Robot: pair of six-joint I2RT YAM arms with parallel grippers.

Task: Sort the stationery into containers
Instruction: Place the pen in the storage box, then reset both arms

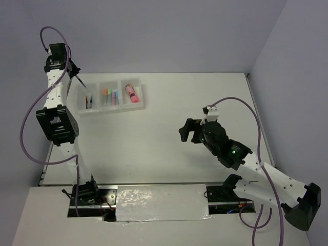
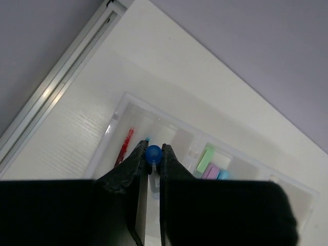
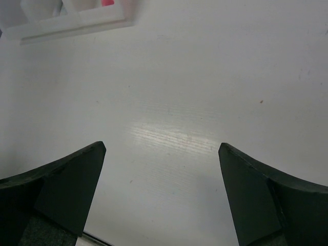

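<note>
A blue pen (image 2: 153, 153) is clamped in the left gripper (image 2: 152, 148) over the far-left bin (image 2: 110, 128), where it could be tipped outside by a tilted release; the right gripper (image 3: 161, 154) is spread apart.

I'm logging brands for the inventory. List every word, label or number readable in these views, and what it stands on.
No text can be read in any view.
pink tube: any label is too small to read.
highlighters: any print is too small to read.
blue pen in the left gripper: no print shows on its visible end.
</note>
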